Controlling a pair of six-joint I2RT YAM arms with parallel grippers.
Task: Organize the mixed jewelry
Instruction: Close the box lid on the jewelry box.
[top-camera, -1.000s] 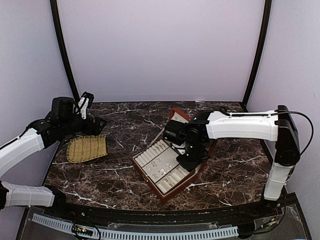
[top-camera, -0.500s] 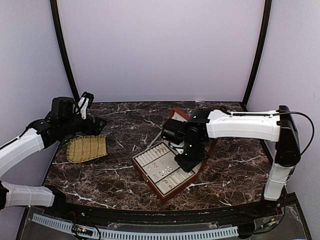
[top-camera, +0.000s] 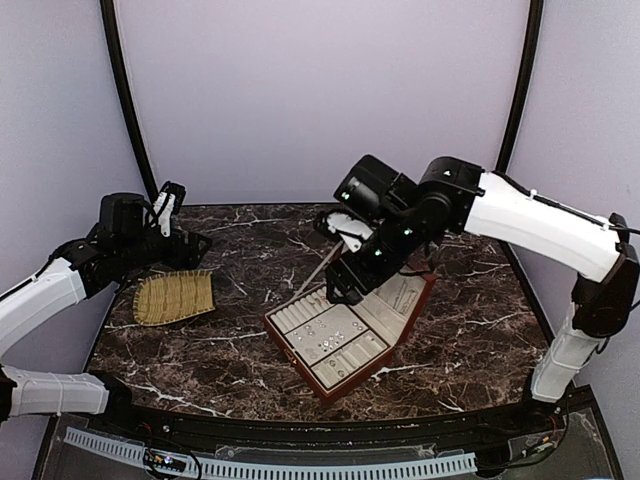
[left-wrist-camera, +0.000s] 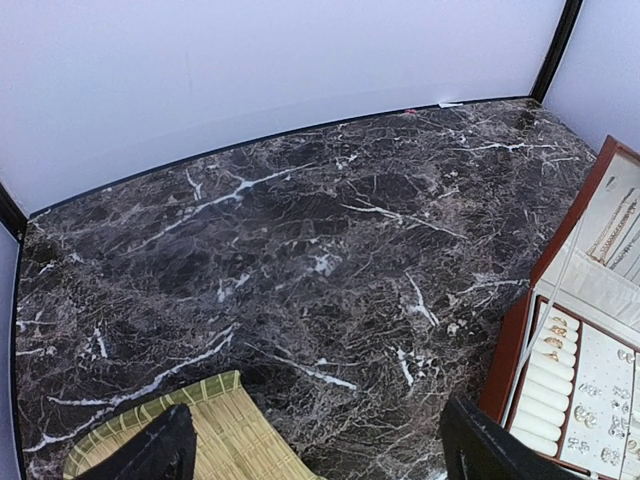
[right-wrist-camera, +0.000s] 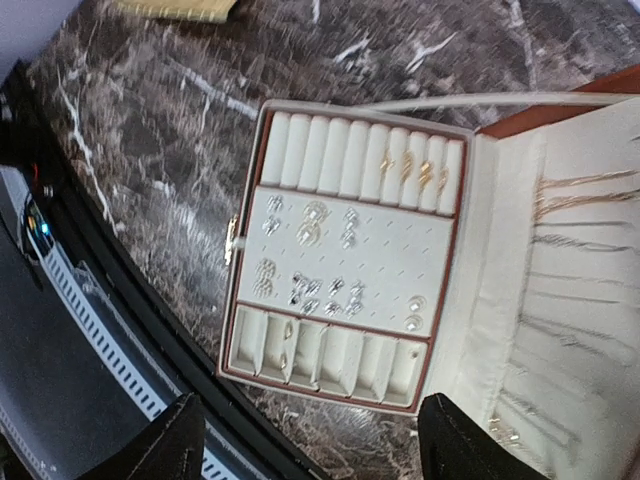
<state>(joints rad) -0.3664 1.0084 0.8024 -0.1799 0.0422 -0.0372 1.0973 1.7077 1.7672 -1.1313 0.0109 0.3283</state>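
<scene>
Both empty: left gripper (left-wrist-camera: 318, 452) splayed wide; right gripper (right-wrist-camera: 318, 440) splayed, mixed jewelry (right-wrist-camera: 320, 260) below it in the tray (right-wrist-camera: 300, 150). Just let go of the opened lid, likely; right gripper now rising clear of the box.

On your dark marble table (top-camera: 470, 340), a straw mat (top-camera: 175, 297) lies at the left. An open red-brown box (left-wrist-camera: 517, 335) with a cream tray (right-wrist-camera: 300, 150) sits mid-table. A thin pale strip (right-wrist-camera: 530, 97), maybe ribbon, joins its lid.
</scene>
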